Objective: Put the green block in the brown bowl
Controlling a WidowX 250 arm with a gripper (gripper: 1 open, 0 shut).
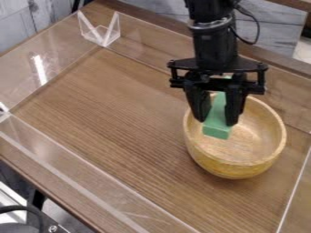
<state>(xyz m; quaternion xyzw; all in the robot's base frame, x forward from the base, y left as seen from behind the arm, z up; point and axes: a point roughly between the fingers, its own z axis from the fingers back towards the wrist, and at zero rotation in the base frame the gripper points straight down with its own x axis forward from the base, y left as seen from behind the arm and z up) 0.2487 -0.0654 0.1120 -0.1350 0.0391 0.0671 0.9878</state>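
Now 1 black gripper holds the green block between its 2 fingers. The block tips up and down over the brown bowl, near the side close to the arm.

Block between gripper fingers, over bowl

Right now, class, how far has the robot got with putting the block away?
The green block has been brought over the brown bowl. It is in hand, flanked by the jaws. Apparently left: letting go and backing away.
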